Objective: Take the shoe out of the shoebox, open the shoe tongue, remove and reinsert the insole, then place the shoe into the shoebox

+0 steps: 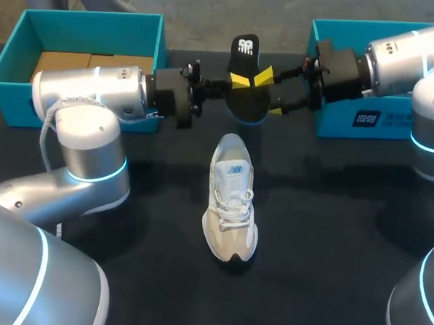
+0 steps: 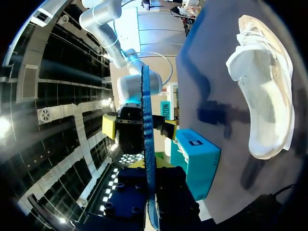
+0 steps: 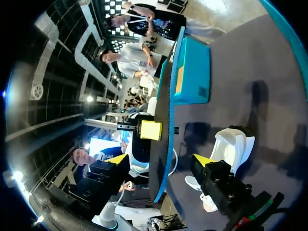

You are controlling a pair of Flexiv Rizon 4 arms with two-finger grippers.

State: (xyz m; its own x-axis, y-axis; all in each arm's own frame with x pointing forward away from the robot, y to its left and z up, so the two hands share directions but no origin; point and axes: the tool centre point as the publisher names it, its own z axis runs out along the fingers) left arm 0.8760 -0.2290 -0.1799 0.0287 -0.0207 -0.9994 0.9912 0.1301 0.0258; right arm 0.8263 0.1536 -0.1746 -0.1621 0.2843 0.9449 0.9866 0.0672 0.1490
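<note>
Head view: a pale shoe [image 1: 231, 207] lies alone mid-desk [image 1: 330, 234], laces up, out of the teal shoebox [image 1: 86, 17] at far left. A second teal box [image 1: 350, 122] sits far right. Above the desk's far side, our left hand [image 1: 234, 82] pinches a black insole [image 1: 246, 47] upright. Our right hand [image 1: 270, 92] stands wide around it, likely placed to take it over.

Left wrist view: the insole [image 2: 147, 144] shows edge-on, clamped between our left hand's [image 2: 148, 192] fingers. The right hand's [image 2: 139, 129] yellow tips stand apart on either side.

Right wrist view: our right hand's [image 3: 161, 161] fingers flank the insole [image 3: 163, 120] with gaps showing, so the left hand alone carries it. The shoe [image 3: 231, 144] lies beneath, ready for reinsertion, we judge.
</note>
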